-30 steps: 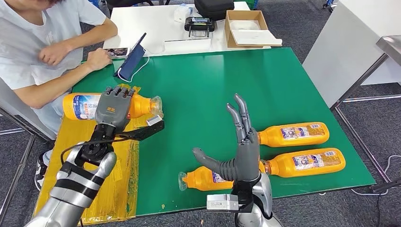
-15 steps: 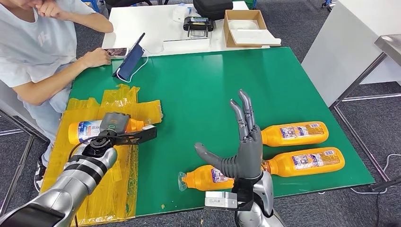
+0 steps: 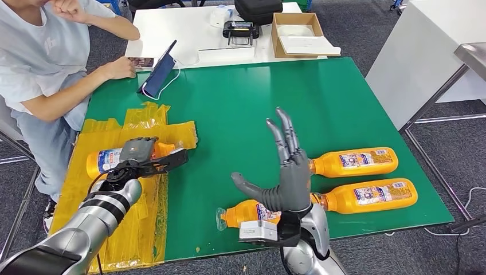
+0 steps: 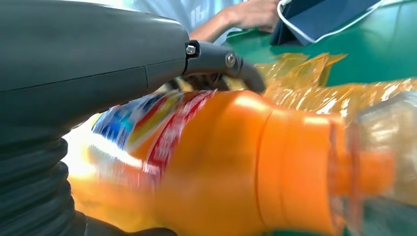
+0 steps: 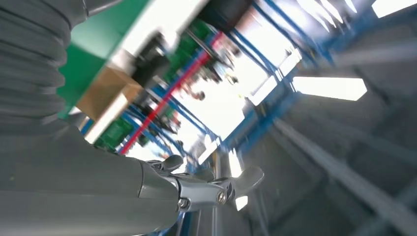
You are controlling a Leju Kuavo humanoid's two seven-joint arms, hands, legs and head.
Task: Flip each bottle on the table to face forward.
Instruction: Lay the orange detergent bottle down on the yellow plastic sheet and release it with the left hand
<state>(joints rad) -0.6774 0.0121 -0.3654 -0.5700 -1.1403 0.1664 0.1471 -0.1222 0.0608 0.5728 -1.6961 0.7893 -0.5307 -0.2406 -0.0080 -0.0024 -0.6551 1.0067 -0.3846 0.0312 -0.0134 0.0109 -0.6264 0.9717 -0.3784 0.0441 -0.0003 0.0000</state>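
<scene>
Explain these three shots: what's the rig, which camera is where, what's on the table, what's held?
It is a two-armed humanoid robot with many-fingered hands. The wide shot comes from its head, looking down at a green table. The other two come from cameras at each wrist, so they look tilted. Four orange bottles lie on their sides. The left hand is letting go of one bottle on yellow tape; the left wrist view shows it close up, blurred. The right hand is raised, fingers spread, holding nothing, above a second bottle. Two more lie to its right. A person sits at the table's corner.
</scene>
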